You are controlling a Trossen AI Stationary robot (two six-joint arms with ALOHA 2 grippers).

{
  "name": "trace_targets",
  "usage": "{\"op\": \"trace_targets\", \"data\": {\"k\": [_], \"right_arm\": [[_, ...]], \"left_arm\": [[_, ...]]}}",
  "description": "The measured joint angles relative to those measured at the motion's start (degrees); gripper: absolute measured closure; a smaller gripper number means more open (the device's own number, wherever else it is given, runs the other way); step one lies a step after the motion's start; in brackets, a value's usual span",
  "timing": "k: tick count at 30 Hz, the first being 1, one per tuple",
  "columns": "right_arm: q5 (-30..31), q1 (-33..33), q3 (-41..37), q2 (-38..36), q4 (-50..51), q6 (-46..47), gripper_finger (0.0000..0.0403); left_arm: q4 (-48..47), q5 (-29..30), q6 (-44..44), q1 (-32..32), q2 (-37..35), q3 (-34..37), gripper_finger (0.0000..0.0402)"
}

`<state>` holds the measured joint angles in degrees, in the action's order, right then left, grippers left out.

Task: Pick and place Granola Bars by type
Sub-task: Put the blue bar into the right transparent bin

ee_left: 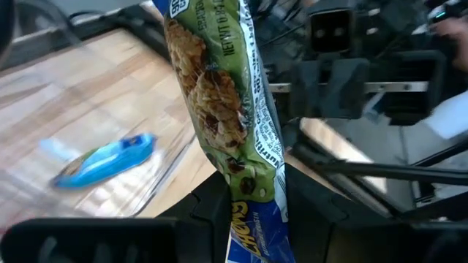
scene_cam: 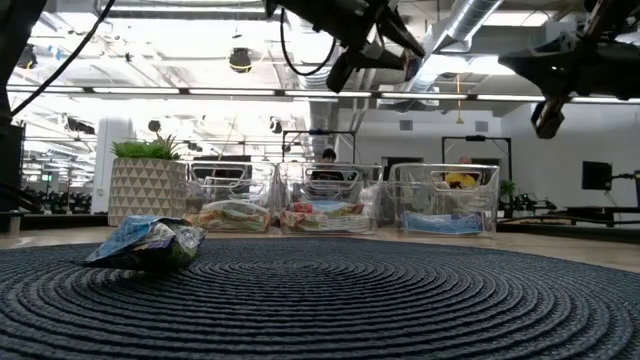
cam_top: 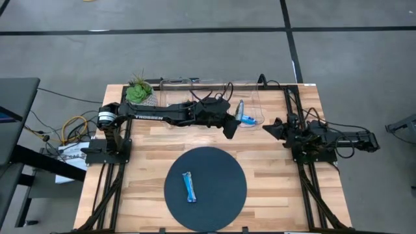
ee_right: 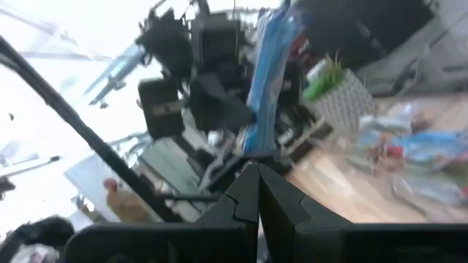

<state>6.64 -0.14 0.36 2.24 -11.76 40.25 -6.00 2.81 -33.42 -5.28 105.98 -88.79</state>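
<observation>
My left gripper [cam_top: 232, 125] reaches over the rightmost clear bin [cam_top: 250, 104] at the table's far edge. It is shut on a granola bar [ee_left: 219, 95] in a green and blue wrapper printed with oat clusters. A bright blue bar [ee_left: 102, 161] lies flat on that bin's floor. Another blue bar [cam_top: 188, 187] lies on the dark round mat [cam_top: 221, 195] near the front edge. My right gripper [ee_right: 256, 197] is shut on nothing, folded back over its base at the table's right side [cam_top: 276, 127]. My left gripper pinches the green and blue bar's near end [ee_left: 252, 230] between its two fingers. The bar stands crosswise to the fingers. It is lifted clear, above the rightmost bin, and its far end [cam_top: 240, 107] points toward the table's far edge.
Three clear bins [scene_cam: 330, 200] stand in a row along the far edge, with wrapped bars in them. A potted green plant [cam_top: 138, 92] sits at the far left corner. Black frame rails [cam_top: 299, 175] run down both sides of the wooden table.
</observation>
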Motion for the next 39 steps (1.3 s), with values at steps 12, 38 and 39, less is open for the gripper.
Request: {"op": "trace_targets", "data": {"k": [12,38,39], "right_arm": [[3.8,0.0,4.5,6.5,-5.8,-0.2,0.0401],[3.6,-5.5,19.2,28.9,-5.6,-2.7,0.0402],[2.9,-5.7,19.2,29.4,-5.6,-2.4,0.0402]], "left_arm": [[6.1,-3.9,0.3,0.0,0.1,0.0,0.0303],[6.0,-7.0,0.3,0.0,0.1,0.0,0.0303],[6.0,-7.0,0.3,0.0,0.1,0.0,0.0303]]}}
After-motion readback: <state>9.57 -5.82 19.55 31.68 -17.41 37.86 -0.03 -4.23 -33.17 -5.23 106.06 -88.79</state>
